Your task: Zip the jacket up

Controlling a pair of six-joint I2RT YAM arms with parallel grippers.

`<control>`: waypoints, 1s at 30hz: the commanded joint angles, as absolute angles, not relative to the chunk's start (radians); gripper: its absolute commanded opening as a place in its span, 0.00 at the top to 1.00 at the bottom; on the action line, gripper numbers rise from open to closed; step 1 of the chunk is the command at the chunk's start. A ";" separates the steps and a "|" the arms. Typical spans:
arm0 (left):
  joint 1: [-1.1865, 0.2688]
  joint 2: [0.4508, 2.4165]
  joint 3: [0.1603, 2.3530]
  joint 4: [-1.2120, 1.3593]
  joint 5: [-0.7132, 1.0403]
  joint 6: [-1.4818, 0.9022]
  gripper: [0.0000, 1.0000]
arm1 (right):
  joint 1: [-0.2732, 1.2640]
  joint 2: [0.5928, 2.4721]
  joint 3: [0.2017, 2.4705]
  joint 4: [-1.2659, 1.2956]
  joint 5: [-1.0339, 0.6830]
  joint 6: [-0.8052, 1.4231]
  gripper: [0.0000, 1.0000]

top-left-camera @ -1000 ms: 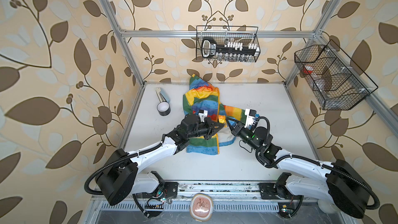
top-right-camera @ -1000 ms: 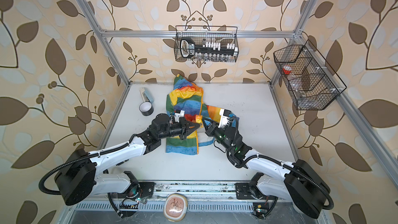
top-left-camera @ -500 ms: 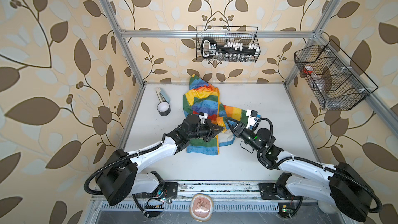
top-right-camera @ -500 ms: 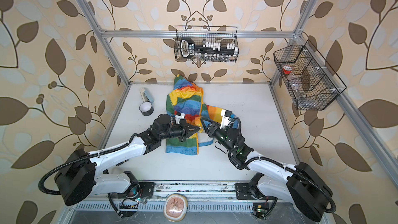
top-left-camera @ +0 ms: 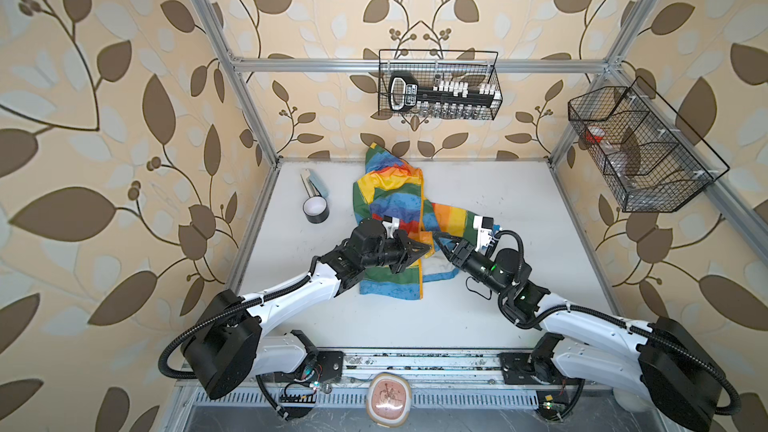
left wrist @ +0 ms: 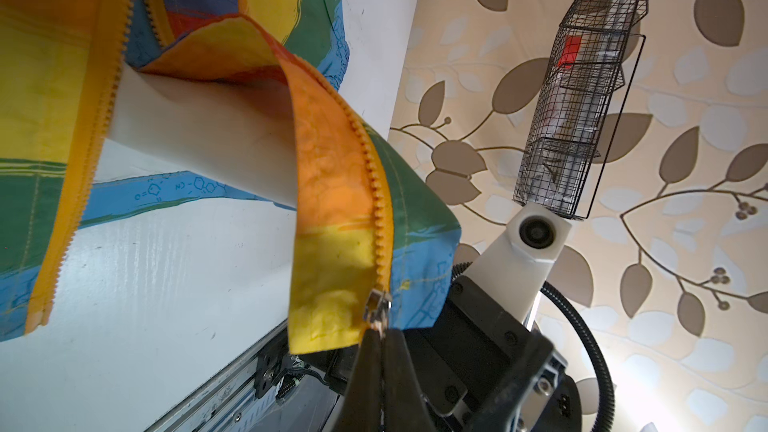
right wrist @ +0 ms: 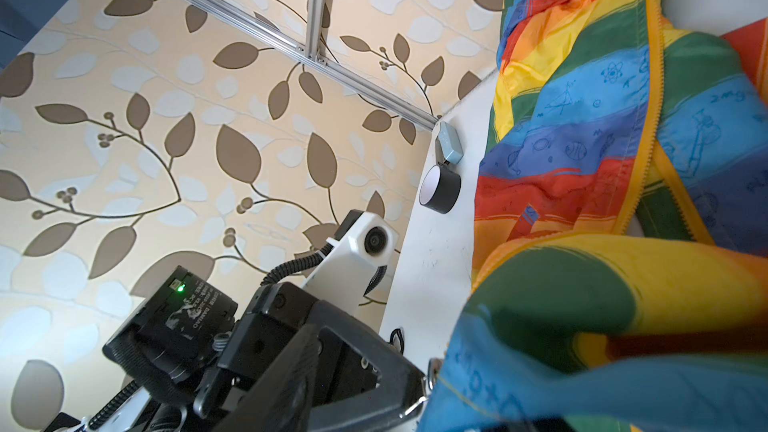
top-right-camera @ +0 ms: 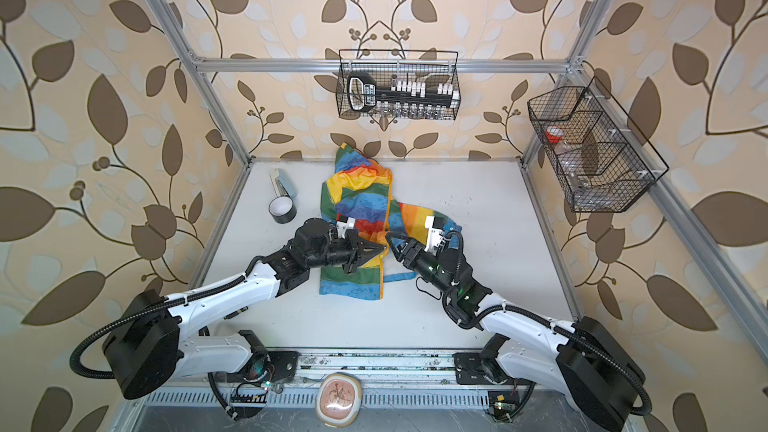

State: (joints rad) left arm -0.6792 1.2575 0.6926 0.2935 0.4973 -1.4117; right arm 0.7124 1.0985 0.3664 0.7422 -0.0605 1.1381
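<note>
The left gripper (left wrist: pixel 377 336) is clamped tight on the pull of the metal zipper slider (left wrist: pixel 377 310), which sits at the bottom end of one orange zipper tape. That tape edges a front flap of the jacket (top-left-camera: pixel 390 201), and the flap is lifted off the white table (top-left-camera: pixel 498 209) so that its white lining shows. The other row of orange teeth hangs apart from it, so the front is unzipped here.

In both top views the right gripper (top-right-camera: pixel 391 243) faces the left one, tip near tip. Its jaws look parted, just beside the raised flap. In its wrist view one dark finger shows at the lower left.

The rest of the jacket lies crumpled in the middle of the table, its far end reaching the back wall. A black tape roll (top-left-camera: pixel 316 210) stands well to its left.
</note>
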 commanded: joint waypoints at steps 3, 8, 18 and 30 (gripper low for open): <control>-0.671 1.216 0.736 0.289 0.517 -1.381 1.00 | 0.715 1.126 0.357 0.734 -0.118 1.216 0.42; -0.671 1.212 0.736 0.287 0.515 -1.380 1.00 | 0.718 1.165 0.372 0.725 -0.137 1.237 0.44; -0.672 1.197 0.720 0.284 0.514 -1.385 1.00 | 0.714 1.278 0.377 0.900 -0.122 1.317 0.48; -0.672 1.183 0.709 0.279 0.512 -1.384 1.00 | 0.703 1.320 0.403 0.950 -0.126 1.334 0.61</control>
